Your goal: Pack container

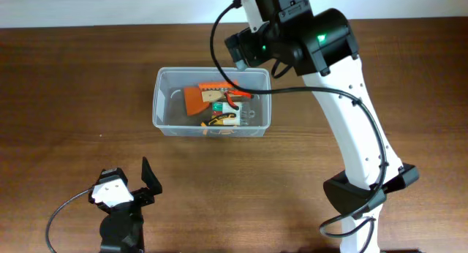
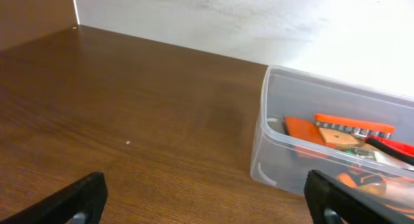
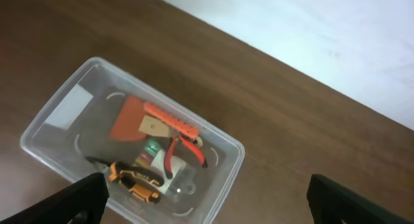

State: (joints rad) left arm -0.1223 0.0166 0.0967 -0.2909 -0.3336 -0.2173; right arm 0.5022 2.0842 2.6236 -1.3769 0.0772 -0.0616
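The clear plastic container (image 1: 167,99) stands on the brown table at mid back. It holds an orange flat tool (image 1: 197,98), red-handled pliers (image 1: 235,99) and an orange-and-black tool (image 1: 219,122). It also shows in the right wrist view (image 3: 58,114) and the left wrist view (image 2: 272,133). My right gripper (image 3: 204,204) is open and empty, high above the container's right end, with its arm (image 1: 292,34) over the back rim. My left gripper (image 2: 207,198) is open and empty, low over the table near the front left, apart from the container.
The left arm's base (image 1: 121,202) sits at the table's front left with its cable. The right arm's base (image 1: 365,194) stands at front right. A pale wall (image 2: 259,17) runs behind the table's far edge.
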